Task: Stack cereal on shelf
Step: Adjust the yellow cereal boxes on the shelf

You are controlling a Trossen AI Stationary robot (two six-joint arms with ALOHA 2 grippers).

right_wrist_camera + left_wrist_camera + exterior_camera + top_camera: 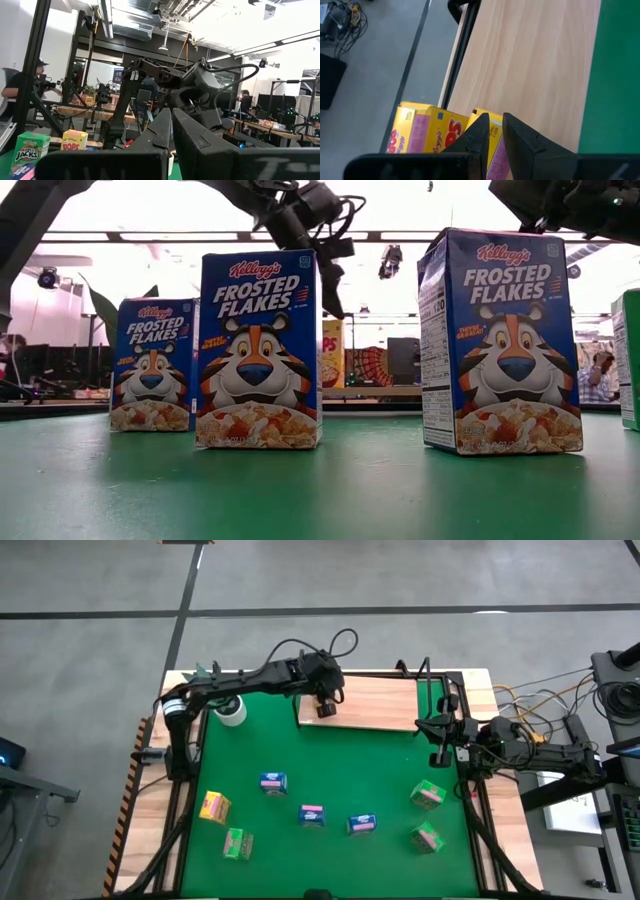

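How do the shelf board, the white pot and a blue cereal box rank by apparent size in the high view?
1. Shelf board, clearly largest.
2. White pot and blue cereal box: they look alike, so I do not rank them.

Shelf (530,65): pale wood board, smooth matt grain. Cereal boxes (258,350): glossy printed card. Green mat (320,490): matt, faint sheen.
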